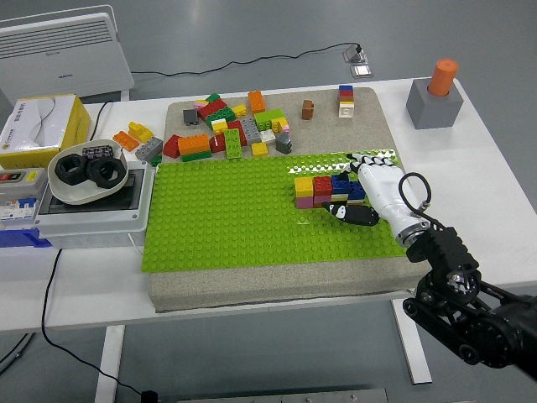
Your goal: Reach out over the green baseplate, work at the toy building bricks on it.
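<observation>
White tabletop [503,168] on a grey floor fills the view, with a white panel heater [63,54] on the floor behind its left end. Going from left to right: a yellow box [38,126] sits at the far left, beside a grey electrical box [84,214] that carries a white bowl [88,176] holding two black ring-shaped parts. Next comes a grey foam mat [277,281] with the green baseplate [243,218] laid on it, and a loose pile of bricks [226,130] along the mat's far edge, too many and too jumbled for me to count surely. On the baseplate's right part stands one small block of joined bricks [323,189]; I count yellow, red and blue on top, with a pinkish layer beneath. My right robot hand [357,189] rests against that block's right end, white fingers [369,157] extended over its far side and black thumb [344,210] reaching along the near side; it brackets the block without visibly clamping it. I judge I am at the point of taking hold; the next move calls for closing thumb and fingers squarely, then pressing or lifting straight so the studs do not bind. Further right stands one grey block [434,102] with one orange peg [442,75] upright in it. My left arm is out of view.
</observation>
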Robot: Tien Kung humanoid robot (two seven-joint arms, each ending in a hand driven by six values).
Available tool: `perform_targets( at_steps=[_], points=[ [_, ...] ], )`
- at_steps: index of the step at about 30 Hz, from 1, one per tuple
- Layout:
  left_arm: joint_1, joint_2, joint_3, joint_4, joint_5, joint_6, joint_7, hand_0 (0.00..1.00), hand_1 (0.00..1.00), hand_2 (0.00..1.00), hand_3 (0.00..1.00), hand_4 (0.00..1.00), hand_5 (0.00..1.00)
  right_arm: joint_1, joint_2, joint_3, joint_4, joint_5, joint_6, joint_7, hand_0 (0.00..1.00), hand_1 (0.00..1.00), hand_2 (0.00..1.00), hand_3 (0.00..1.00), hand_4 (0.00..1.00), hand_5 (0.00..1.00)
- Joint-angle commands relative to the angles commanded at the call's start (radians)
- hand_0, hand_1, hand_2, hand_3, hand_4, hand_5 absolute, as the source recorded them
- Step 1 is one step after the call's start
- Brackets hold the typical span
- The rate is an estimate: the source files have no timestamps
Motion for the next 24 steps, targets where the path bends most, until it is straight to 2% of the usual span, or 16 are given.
perform_targets(
  at_steps=[24],
  points=[
    [0.0, 0.0, 0.001, 0.0, -0.006, 0.001, -0.002, 0.723, 0.602, 0.507, 0.61, 0.657, 0.572, -0.006, 0.006, -0.012, -0.017, 0.005, 0.004, -0.003, 0.864, 0.874, 0.88, 0.63, 0.838, 0.527]
  ],
)
